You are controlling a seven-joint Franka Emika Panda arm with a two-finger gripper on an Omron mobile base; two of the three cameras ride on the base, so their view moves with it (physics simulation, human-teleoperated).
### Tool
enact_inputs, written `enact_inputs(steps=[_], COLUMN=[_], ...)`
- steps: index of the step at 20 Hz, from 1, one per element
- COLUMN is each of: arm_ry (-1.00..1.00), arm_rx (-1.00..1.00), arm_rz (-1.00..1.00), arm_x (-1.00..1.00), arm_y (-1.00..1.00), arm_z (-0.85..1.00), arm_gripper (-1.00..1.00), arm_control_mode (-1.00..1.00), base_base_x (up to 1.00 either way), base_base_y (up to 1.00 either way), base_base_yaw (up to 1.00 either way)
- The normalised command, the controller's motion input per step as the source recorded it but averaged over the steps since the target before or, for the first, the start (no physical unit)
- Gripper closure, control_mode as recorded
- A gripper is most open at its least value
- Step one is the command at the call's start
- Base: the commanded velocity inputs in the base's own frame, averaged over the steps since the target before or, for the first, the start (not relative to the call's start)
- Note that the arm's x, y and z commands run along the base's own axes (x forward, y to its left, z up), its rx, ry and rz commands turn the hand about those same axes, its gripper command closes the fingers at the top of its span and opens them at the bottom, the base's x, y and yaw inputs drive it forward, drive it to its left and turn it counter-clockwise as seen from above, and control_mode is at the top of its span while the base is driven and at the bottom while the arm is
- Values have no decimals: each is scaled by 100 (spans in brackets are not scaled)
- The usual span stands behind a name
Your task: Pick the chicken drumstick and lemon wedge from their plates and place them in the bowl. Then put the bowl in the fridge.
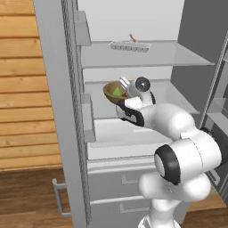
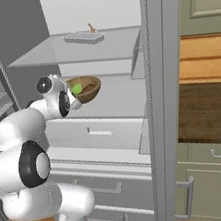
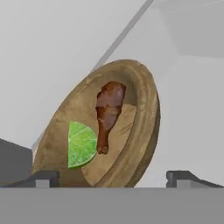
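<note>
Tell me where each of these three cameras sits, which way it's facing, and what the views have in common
Left base view: behind the arm on its left, facing the open fridge; the arm rises from lower right toward the bowl.
Right base view: behind on the right, facing the same shelves; the arm rises from lower left.
Hand view: on the hand, looking along the gripper into the bowl with the chicken drumstick and lemon wedge; finger tips at the bottom.
Shared: all show the bowl and wedge inside the fridge.
</note>
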Motion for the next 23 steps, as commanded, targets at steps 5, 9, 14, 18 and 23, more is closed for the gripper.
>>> enact_inputs(steps=[5, 9, 14, 18, 23], arm_ry=[-2, 0, 1, 3, 1], arm_rx=[-13, -12, -15, -16, -17], arm_rz=[14, 18, 17, 12, 9], arm_x=[-99, -100, -100, -100, -100], arm_y=[0, 0, 0, 0, 0], arm_z=[74, 75, 54, 22, 8], arm_gripper=[-100, -100, -100, -100, -100], arm_control_mode=[-100, -100, -100, -100, -100], base_base_x=[0, 0, 0, 0, 0], base_base_y=[0, 0, 0, 0, 0], base_base_yaw=[0, 0, 0, 0, 0])
